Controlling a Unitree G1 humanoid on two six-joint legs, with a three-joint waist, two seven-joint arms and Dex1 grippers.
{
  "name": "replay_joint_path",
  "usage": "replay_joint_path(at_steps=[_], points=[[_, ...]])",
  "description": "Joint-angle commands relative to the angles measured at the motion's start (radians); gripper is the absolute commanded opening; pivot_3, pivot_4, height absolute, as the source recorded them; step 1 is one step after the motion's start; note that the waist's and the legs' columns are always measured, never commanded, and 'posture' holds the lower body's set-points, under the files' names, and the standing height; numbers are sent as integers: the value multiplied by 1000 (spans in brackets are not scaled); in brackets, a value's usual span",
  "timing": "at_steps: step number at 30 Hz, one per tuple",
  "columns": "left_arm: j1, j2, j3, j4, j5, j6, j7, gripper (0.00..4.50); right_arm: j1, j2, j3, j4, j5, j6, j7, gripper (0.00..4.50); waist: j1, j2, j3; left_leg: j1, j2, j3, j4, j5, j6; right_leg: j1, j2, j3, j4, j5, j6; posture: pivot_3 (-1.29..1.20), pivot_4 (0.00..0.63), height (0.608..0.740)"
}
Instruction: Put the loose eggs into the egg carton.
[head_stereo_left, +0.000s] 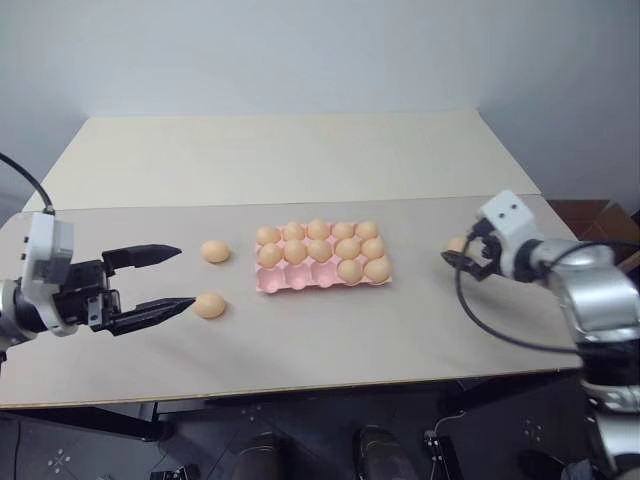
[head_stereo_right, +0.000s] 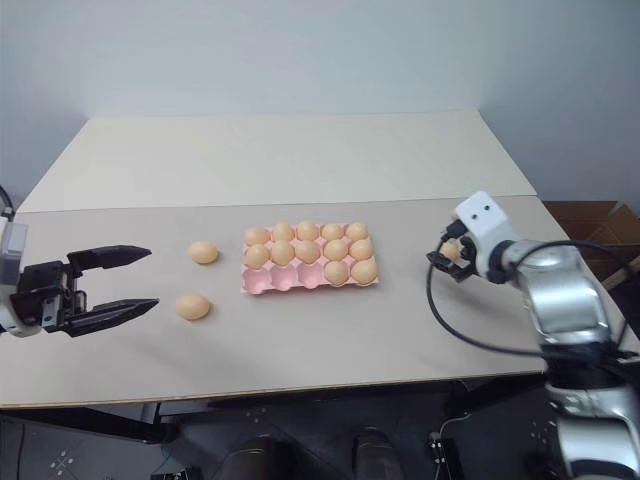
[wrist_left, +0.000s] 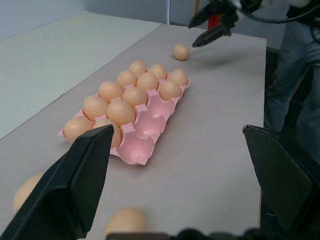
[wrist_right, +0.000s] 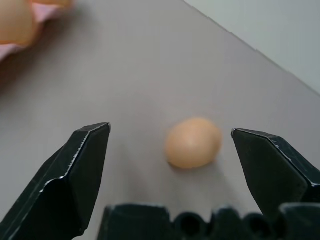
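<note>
I see a flat pink egg carton (head_stereo_left: 322, 278), mostly filled; three loose pale-orange eggs: two (head_stereo_left: 214, 251) (head_stereo_left: 209, 305) left of it, one (wrist_right: 193, 142) right.

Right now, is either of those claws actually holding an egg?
No. Both are open and empty: the right gripper merely frames a loose egg lying on the table, and the left gripper hangs free.

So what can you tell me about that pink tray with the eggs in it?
The egg carton is a flat pink rectangular tray of molded round cups, three rows of five, looking like pulp or thin plastic. It lies flat near the middle of the table. Twelve cups hold pale orange-tan eggs; the three empty ones are in the row nearest the robot, toward its left. Neither end effector touches it.
</note>
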Motion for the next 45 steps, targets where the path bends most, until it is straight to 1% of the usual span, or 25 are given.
replay_joint_path(at_steps=[1,5,9,15,22,24,27,31,33,36,40,42,45], points=[[-16,6,6,1,-7,-11,-8,4500,-118,65,-55,139,-39,13,-159,4481,1,0,0,-1,0,0,0,0,0,0,0,0,0,0,0,0,150,740],[-17,14,2,7,-1,-12,-16,4500,-206,133,-64,291,-63,-10,-264,4481,7,0,0,-1,0,1,0,0,0,0,-1,-2,-1,0,0,0,150,740],[-13,13,5,2,-2,-10,-16,4500,-243,156,-64,394,-88,-55,-342,4481,10,0,0,-1,-1,1,0,0,0,1,-2,-2,-1,1,1,0,150,740],[16,16,24,-17,1,-6,-15,4500,-239,162,-77,390,-84,-31,-376,4481,-1,0,0,-1,0,0,0,0,0,0,-1,-2,0,1,1,0,150,740],[28,22,36,-24,-3,-2,-11,4500,-239,182,-112,399,-41,58,-355,4481,-19,0,0,0,0,-4,0,0,0,1,-1,-1,0,1,1,0,150,740],[28,23,36,-24,-3,-1,-9,4500,-240,191,-131,411,-32,76,-370,4481,-21,0,0,0,0,-5,0,0,0,1,-1,-1,0,1,1,0,150,740],[27,27,40,-23,-3,-1,-9,4500,-240,199,-156,411,-21,96,-390,3912,-20,1,0,-1,0,-5,0,0,0,1,-1,-1,0,1,1,0,150,740],[25,33,42,-16,0,-5,-13,4500,-234,201,-164,396,-14,109,-385,2536,-20,1,0,-1,0,-5,0,0,0,1,-1,-1,0,1,1,0,150,740],[23,34,42,-14,-2,-5,-11,4500,-233,207,-175,376,-11,123,-394,1968,-20,1,0,-1,0,-5,0,0,0,1,-1,-1,0,1,1,0,150,740],[23,34,43,-14,-3,-5,-10,4500,-219,200,-167,309,-8,138,-377,1968,-20,1,0,-1,0,-5,0,0,0,1,-1,-1,0,1,1,0,150,740],[21,37,51,-7,-6,-4,-13,4500,-192,185,-151,91,34,223,-309,1968,-19,1,0,-1,0,-5,-1,0,0,0,-1,-1,0,1,1,0,150,740],[15,44,66,1,-17,4,-17,4500,-176,174,-135,-29,68,267,-257,1968,-20,1,0,-1,0,-5,-1,0,0,0,-1,-1,0,1,1,0,150,740],[3,64,101,33,-45,29,-35,4500,-137,147,-87,-250,174,311,-119,1968,-19,1,0,-1,0,-6,-1,0,0,0,-1,-2,0,1,1,0,150,740]])
